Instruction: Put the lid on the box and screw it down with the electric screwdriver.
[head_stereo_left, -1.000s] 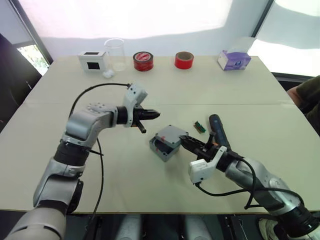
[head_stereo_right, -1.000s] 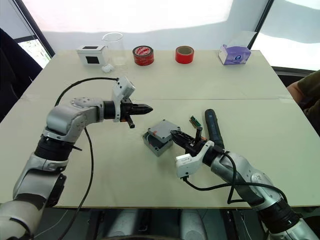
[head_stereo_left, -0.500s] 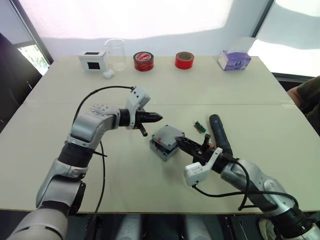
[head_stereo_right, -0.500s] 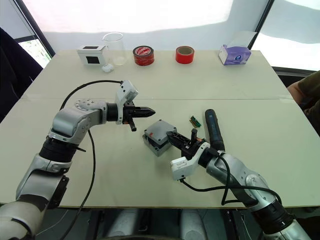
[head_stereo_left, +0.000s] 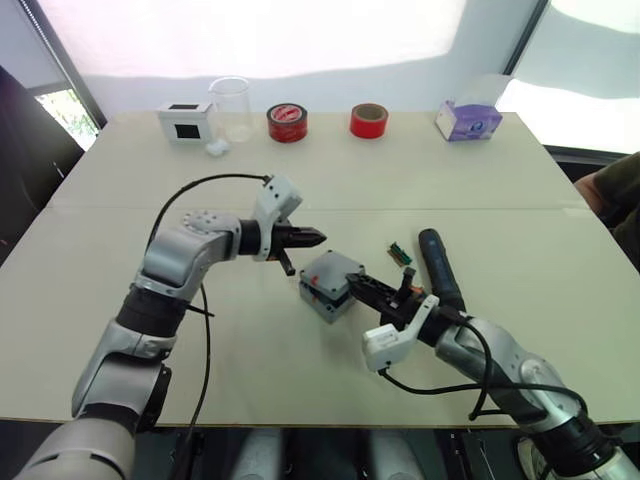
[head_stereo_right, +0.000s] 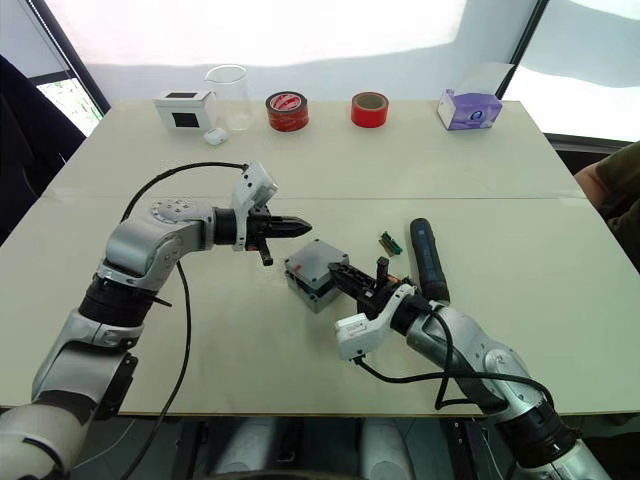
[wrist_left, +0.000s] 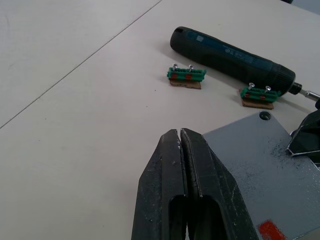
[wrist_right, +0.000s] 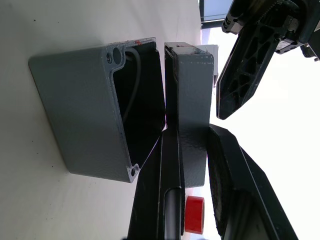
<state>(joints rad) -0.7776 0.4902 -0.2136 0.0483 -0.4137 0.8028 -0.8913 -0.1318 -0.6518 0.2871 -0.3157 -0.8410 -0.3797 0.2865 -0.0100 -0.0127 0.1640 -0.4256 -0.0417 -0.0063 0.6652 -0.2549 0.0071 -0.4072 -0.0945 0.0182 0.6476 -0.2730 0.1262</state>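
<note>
The right gripper is clamped on the lid, one black finger on each side of its edge, in the middle of the table. In the right wrist view the lid stands just beside the open mouth of the box, roughly parallel to it, with a narrow gap on one side; whether the two touch at the other side cannot be told. A pale wire shows inside the box cavity. The box rests on the table, with a small red mark near its edge.

The left gripper is pressed together, its two fingers meeting with no gap, and holds nothing. It hangs just beside the lid on the robot's left, tips pointing toward it; contact cannot be confirmed.

The electric screwdriver lies flat on the table just to the robot's right of the box, unheld, bit end toward the near edge. Two green connector strips lie between the screwdriver and the box.

Along the far edge, from the robot's left: a white box with a black screen, a clear beaker, two red tape rolls, and a purple tissue box toward the far right corner.
</note>
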